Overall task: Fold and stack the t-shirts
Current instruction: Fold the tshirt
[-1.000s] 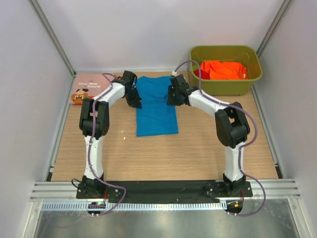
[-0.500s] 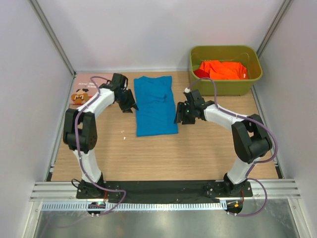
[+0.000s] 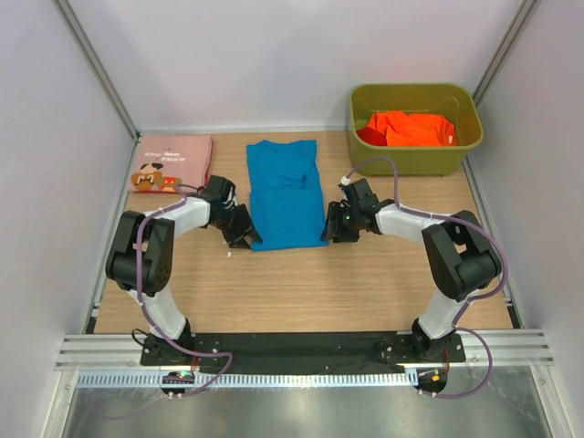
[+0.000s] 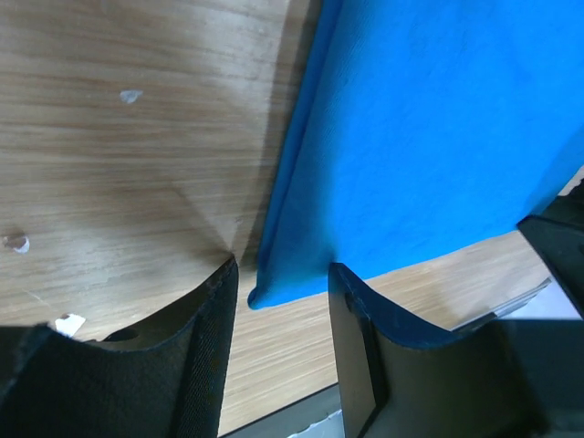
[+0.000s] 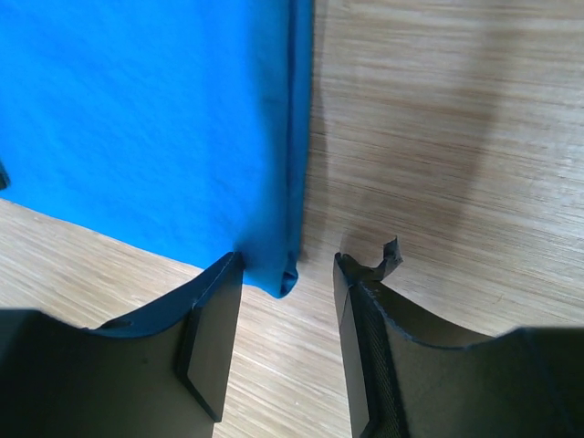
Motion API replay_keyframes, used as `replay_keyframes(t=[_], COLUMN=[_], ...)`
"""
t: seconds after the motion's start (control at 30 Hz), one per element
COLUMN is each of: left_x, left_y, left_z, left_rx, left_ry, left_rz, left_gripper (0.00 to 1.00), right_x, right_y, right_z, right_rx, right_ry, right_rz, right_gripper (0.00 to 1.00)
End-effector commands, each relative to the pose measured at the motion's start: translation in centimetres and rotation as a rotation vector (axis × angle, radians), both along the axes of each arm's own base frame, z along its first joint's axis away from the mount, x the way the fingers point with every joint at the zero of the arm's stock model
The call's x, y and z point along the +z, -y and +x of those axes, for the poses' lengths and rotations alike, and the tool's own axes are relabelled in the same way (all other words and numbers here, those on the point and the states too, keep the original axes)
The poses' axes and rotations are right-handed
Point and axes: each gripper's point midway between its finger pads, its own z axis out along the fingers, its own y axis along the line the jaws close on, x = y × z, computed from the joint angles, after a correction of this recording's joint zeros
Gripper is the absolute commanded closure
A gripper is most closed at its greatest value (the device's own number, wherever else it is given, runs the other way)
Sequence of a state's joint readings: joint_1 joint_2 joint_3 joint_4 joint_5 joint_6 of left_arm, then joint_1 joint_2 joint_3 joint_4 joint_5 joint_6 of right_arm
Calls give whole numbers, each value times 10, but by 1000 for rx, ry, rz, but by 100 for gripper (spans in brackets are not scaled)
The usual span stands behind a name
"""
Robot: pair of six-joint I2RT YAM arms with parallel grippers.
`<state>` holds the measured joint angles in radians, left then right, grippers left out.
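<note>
We log the bright blue cloth t-shirt (image 3: 286,192), folded to a long strip, lying flat to the left of the olive-green plastic bin (image 3: 411,161), long axis running near-to-far. The left gripper (image 3: 243,233) is at its near-left corner and the right gripper (image 3: 335,224) at its near-right corner, equally close, both with jaws apart and nothing pinched. Only the wrist views show us each corner sitting between the parted fingers (image 4: 205,338); the top view hides that.

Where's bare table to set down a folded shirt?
Widest: the table between the blue shirt and the near edge. Smaller: right of that shirt, before the bin. Only a narrow strip separates it from the pink shirt. Crowded at its near corners, which the left gripper and right gripper straddle.
</note>
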<state>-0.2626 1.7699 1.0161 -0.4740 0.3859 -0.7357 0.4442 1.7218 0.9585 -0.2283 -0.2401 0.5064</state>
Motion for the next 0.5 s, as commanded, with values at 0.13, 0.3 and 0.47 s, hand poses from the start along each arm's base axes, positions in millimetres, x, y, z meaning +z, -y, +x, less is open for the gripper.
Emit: replay_keyframes(t=[0.13, 0.3, 0.47], left_x=[-19, -22, -19], left_y=[-1, -10, -18], left_z=[1, -7, -20], left_rx=[20, 30, 16], left_ry=[4, -14, -33], left_rz=[18, 67, 115], left_gripper=[59, 84, 100], right_x=[-6, -11, -9], right_y=[-6, -1, 5], right_z=[-2, -9, -19], right_rx=[-3, -27, -33], right_ry=[12, 2, -5], right_rz=[42, 36, 29], right_gripper=[54, 80, 99])
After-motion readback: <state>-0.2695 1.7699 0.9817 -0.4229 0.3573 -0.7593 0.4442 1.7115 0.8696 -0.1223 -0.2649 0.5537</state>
